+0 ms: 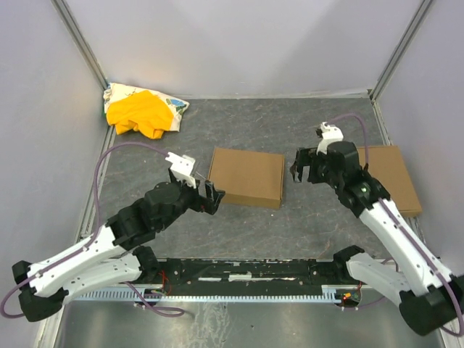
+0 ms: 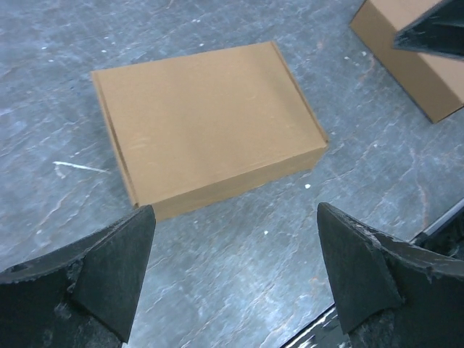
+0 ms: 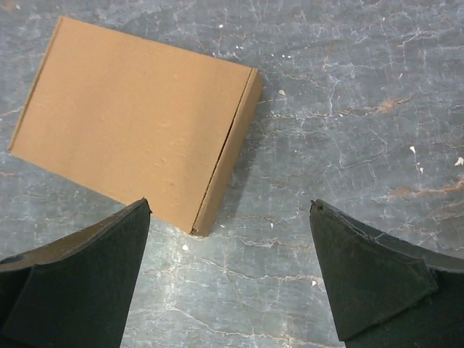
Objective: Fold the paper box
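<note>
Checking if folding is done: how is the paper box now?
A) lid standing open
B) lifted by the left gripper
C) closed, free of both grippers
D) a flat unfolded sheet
C: the paper box lies closed and flat, the left gripper and right gripper open and off it.
</note>
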Tool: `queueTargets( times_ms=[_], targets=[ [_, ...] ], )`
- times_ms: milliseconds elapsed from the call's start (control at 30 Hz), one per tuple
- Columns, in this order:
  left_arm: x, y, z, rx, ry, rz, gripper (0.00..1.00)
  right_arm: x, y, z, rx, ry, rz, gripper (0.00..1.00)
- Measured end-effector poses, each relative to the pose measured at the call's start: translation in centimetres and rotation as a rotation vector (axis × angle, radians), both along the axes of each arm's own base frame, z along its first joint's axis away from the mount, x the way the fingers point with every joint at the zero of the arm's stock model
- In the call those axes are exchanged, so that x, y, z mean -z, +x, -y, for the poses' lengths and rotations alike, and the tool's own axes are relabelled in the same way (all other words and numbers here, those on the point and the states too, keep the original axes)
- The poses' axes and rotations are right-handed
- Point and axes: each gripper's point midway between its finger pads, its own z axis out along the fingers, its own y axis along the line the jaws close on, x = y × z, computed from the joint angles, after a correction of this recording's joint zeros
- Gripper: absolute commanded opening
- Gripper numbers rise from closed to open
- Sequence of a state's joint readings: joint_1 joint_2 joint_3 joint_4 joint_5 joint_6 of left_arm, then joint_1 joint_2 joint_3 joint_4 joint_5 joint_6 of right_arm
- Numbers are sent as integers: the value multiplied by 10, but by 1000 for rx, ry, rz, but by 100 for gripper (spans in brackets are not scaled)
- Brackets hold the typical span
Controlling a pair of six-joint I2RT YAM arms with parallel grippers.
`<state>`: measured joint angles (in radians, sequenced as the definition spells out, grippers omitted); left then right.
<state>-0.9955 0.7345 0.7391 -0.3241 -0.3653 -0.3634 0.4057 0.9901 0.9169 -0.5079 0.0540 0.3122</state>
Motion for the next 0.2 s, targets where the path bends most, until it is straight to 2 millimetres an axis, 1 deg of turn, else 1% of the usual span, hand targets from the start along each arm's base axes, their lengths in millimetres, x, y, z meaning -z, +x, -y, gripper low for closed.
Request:
queueTargets(
  times_ms=[100,200],
  targets=[
    [4,-2,-14,-17,48,8,99,-8,-13,3,-3,33,40,99],
    [8,-3,-25,-36,95,14,99,-6,-19,2,-21,48,50,99]
  ],
)
